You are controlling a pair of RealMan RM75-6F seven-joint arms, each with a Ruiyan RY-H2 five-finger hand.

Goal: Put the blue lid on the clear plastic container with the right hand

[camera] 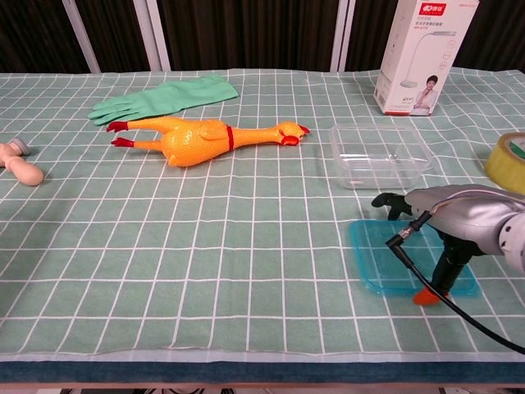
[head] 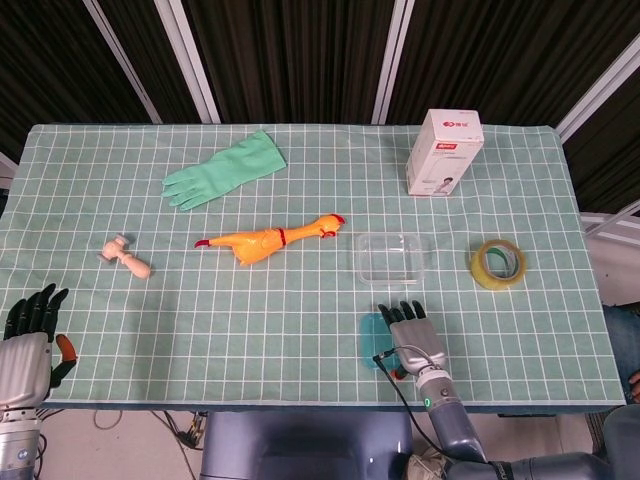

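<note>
The blue lid (head: 371,336) (camera: 379,261) lies flat on the green checked cloth near the table's front edge. My right hand (head: 411,334) (camera: 456,220) is over its right part, palm down and fingers spread. Its orange-tipped thumb points down and meets the lid's front edge. The lid is not lifted. The clear plastic container (head: 392,256) (camera: 379,154) stands empty just behind the lid, apart from the hand. My left hand (head: 30,335) is raised above the table at the front left corner with its fingers apart, holding nothing.
A tape roll (head: 498,263) (camera: 509,161) lies right of the container, with a white box (head: 444,152) (camera: 422,56) behind it. A rubber chicken (head: 270,239) (camera: 197,138), a green glove (head: 225,170) and a small wooden toy (head: 127,255) lie to the left.
</note>
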